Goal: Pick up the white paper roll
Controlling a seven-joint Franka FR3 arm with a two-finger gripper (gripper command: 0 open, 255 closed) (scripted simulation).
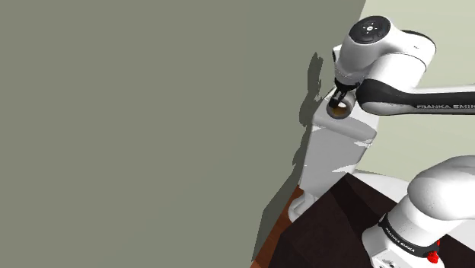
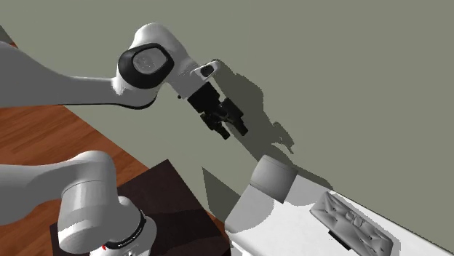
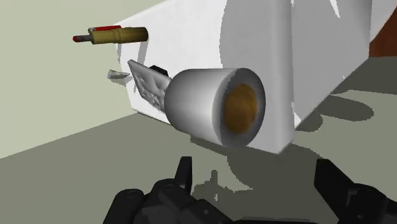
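Roll: the white paper roll [image 3: 202, 105] lies on its side near the corner of the white tabletop [image 2: 287, 227], close beside the grey-green wall [image 1: 152, 129]. I cannot tell if it touches the wall.
Core: the brown core [image 3: 245, 108] looks toward me, so I am facing the roll's open end, from beyond the table's end.
Jaws: released. My two black fingers [image 3: 185, 175] stand wide apart and clasp nothing.
Gap: in the second exterior view I hang in the air above the roll, well apart from it.
Why so held: I judge the wide opening is kept so that the round side can pass between the fingers.
Neighbours: a flat quilted grey pad [image 2: 353, 222] lies behind the roll, and farther on lies a tan cylinder with a red end [image 3: 114, 36]. Both are apart from the roll.
Next move, my judgement: go down until the fingers stand on both sides of the roll, then close.
Risk: the wall is near, so one finger has little room on that side.
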